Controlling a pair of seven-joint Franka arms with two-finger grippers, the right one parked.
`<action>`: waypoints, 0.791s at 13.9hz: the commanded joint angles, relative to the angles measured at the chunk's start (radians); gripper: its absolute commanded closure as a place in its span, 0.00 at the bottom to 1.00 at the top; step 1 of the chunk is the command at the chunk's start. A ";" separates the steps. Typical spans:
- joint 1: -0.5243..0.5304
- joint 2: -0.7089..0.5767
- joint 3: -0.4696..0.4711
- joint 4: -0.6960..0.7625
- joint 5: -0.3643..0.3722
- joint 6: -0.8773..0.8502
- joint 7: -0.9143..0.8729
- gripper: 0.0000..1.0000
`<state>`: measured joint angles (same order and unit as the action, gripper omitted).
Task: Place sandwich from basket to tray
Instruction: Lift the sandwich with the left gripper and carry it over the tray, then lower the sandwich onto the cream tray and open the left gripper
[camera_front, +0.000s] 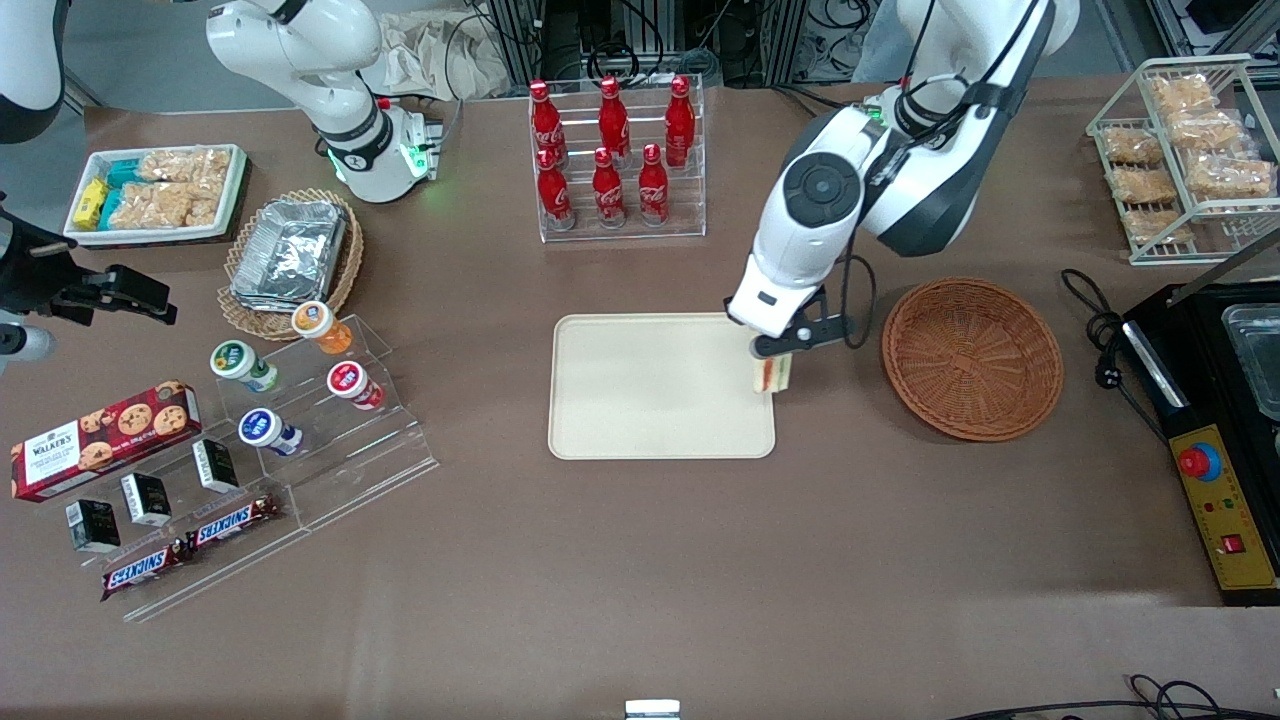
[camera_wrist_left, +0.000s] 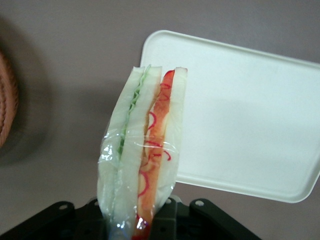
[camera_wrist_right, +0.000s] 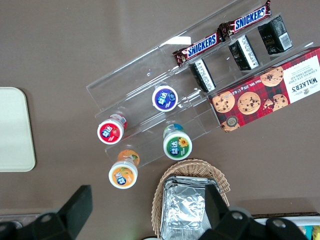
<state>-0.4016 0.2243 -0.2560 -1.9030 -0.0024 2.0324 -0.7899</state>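
The gripper (camera_front: 778, 352) pinches the sandwich (camera_front: 771, 374) by its upper end, so the wedge hangs cut edge outward with the red and green filling showing. In the wrist view the two dark fingers (camera_wrist_left: 65, 220) press in on the clear wrap around the sandwich (camera_wrist_left: 142, 150), though only their bases show and the actual contact is covered by bread and film. Holding it from the top probably lets the bread touch down first, without the fingers scraping the surface.

The sandwich hangs over the edge of the tray (camera_front: 640, 400) that faces the basket (camera_front: 970, 358), the tray lying near the middle of the counter and the basket nearer the working arm's end. The basket is empty, so the carry looks mostly finished; what remains, in my judgement, is a little more travel inward and then the lowering. Whether the wedge already touches the rim or is still above it cannot be told from the front.

In the wrist view the basket (camera_wrist_left: 7, 100) is cut off to a sliver and one corner of the tray (camera_wrist_left: 240, 110) runs out of frame.
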 joint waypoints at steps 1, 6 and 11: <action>-0.048 0.104 0.001 0.058 0.121 0.029 0.060 1.00; -0.066 0.180 0.006 -0.067 0.171 0.285 0.060 1.00; -0.057 0.227 0.012 -0.073 0.188 0.313 0.014 1.00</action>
<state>-0.4626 0.4490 -0.2472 -1.9738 0.1663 2.3278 -0.7443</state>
